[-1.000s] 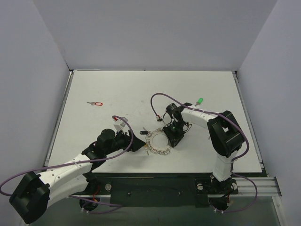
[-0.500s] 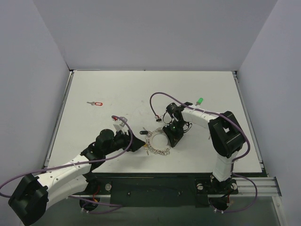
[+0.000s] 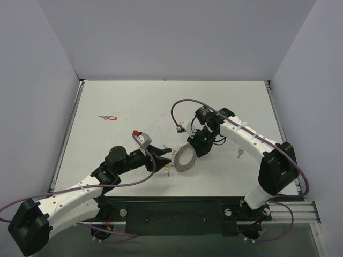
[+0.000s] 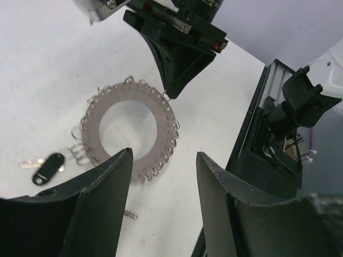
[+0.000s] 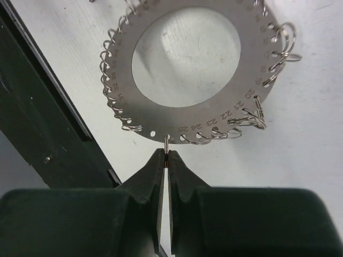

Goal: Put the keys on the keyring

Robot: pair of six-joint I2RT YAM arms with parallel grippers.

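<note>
Right gripper (image 5: 166,158): fingers pressed together, pinching one small wire loop on the rim of the keyring (image 5: 166,120). We read stamped numbers 20 to 25 along the band near the pinch; the other numerals are too small to read. Left gripper (image 4: 163,155): jaws apart, nothing between them, just beside the ring. Dark-headed key (image 4: 45,168) lies on the table (image 3: 134,101) near the rim; red-headed key (image 3: 110,118) lies well apart.
</note>
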